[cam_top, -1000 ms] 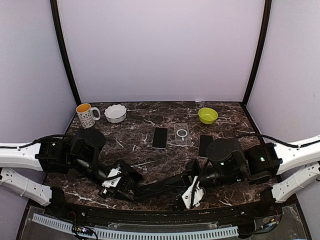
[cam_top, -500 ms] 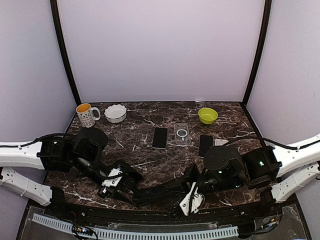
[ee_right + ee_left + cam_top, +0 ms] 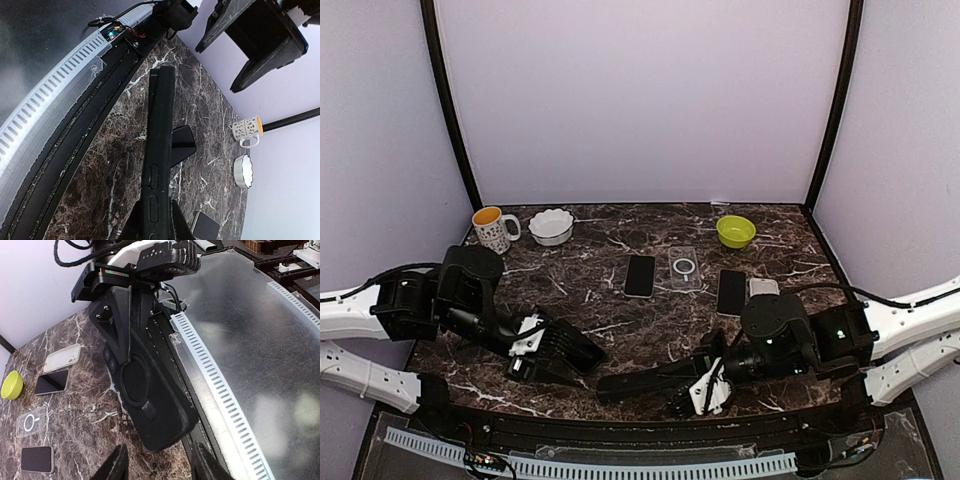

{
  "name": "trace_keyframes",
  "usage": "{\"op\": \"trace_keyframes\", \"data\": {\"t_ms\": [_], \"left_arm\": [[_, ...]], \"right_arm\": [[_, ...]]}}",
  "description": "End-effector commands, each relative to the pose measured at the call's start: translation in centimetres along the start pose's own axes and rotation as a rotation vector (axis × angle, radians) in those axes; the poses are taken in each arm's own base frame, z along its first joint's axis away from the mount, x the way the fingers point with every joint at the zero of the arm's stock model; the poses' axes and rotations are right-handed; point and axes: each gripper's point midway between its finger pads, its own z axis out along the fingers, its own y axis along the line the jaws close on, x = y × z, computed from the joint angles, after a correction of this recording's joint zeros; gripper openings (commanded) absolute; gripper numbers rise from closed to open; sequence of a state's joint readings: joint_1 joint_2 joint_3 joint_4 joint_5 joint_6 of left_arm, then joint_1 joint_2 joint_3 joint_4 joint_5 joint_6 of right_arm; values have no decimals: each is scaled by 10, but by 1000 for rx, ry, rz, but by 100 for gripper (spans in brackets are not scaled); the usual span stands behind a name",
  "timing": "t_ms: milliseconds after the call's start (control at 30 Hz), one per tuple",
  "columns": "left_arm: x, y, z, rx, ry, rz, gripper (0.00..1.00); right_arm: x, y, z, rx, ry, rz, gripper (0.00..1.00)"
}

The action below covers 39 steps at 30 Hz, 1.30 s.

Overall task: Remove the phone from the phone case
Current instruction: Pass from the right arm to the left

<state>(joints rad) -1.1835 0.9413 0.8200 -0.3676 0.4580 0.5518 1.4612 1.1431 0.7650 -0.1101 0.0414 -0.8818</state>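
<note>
Black phone case [image 3: 159, 150], contents unclear, is clamped by right fingers [image 3: 180, 227]; left fingers [image 3: 114, 465] are parted, off it.

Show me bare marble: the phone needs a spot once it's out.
Bare marble tabletop at the back between the white scalloped bowl and lime-green bowl, and left of the black phone. Crowded: around the clear plastic case, and the near edge by the left gripper and right gripper.

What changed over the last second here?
The left end effector opened, let go of the black cased phone and drew back leftward. The right end effector stays shut on it. The mug, white bowl, green bowl, bare phones and clear case are unmoved.
</note>
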Motion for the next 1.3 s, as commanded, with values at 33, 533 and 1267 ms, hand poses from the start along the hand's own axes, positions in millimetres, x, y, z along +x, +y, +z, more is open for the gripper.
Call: {"op": "trace_keyframes", "data": {"t_ms": [33,533,1267], "left_arm": [[2,5,-11,-75,-13,-38,45],[-22,6,-16,-101,-188,-69,40],[-63,10,-32,-119,-377,2,40]], "right_arm": [[-6,-45,-17,199,-75,114,0],[-19,-95,-56,424,-244,332,0],[-59,-92,-79,340,-508,402,0]]}}
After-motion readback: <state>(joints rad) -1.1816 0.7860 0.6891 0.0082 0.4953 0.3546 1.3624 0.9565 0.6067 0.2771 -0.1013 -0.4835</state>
